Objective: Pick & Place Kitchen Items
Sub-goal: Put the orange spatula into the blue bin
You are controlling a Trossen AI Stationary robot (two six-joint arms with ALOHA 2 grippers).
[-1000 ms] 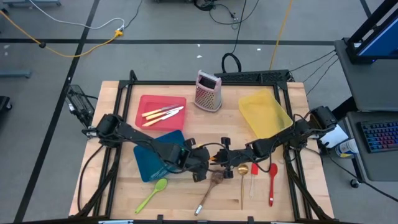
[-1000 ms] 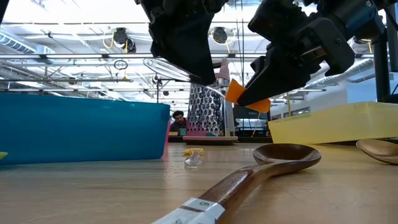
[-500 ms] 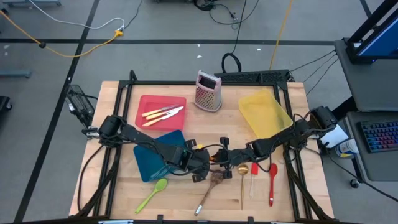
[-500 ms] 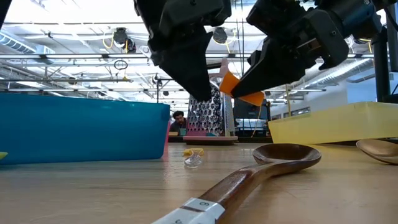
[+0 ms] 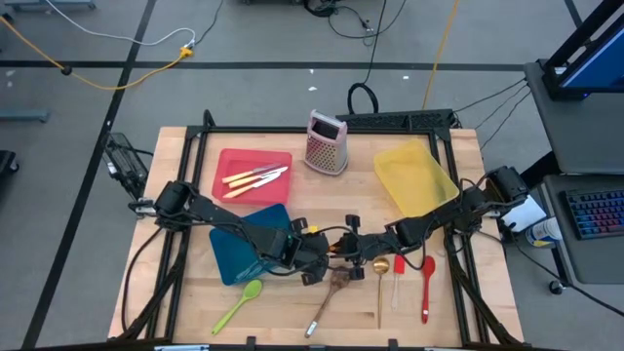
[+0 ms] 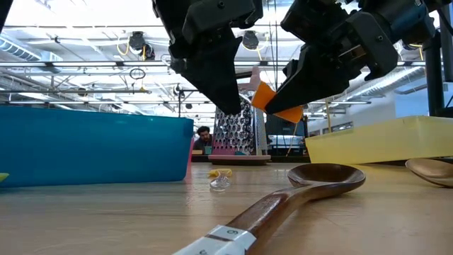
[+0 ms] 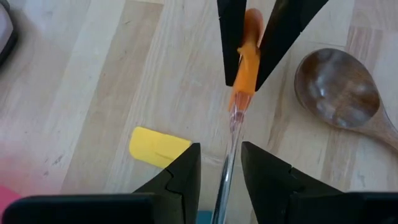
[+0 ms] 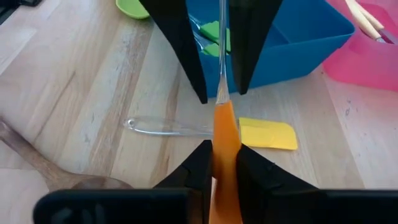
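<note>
On the left of the table, a green spoon (image 5: 239, 303) lies on the wood near the front edge. Behind it stand a blue bin (image 5: 246, 244) and, farther back, a red tray (image 5: 255, 164) holding cream-handled knives (image 5: 255, 177).

The left gripper (image 7: 221, 163) hangs above the table centre, just right of the blue bin. Its fingers (image 7: 180, 177) stand slightly apart on either side of the clear handle of an orange spatula (image 7: 244, 68); contact with the handle cannot be confirmed.

The right gripper (image 8: 225, 163) meets it from the opposite side. It is clenched on the orange blade of the same spatula, which is held in the air between the two grippers.

On the table beneath lies a yellow spatula (image 8: 264, 134) with a clear handle. A wooden spoon (image 6: 311, 180) lies just beside it, toward the front edge.

Right of centre, a gold spoon (image 5: 380, 268), a small red spatula (image 5: 398, 266) and a red spoon (image 5: 427, 283) lie side by side. A yellow tray (image 5: 414, 175) stands behind them, and a metal grater (image 5: 326, 142) stands at the rear centre.
</note>
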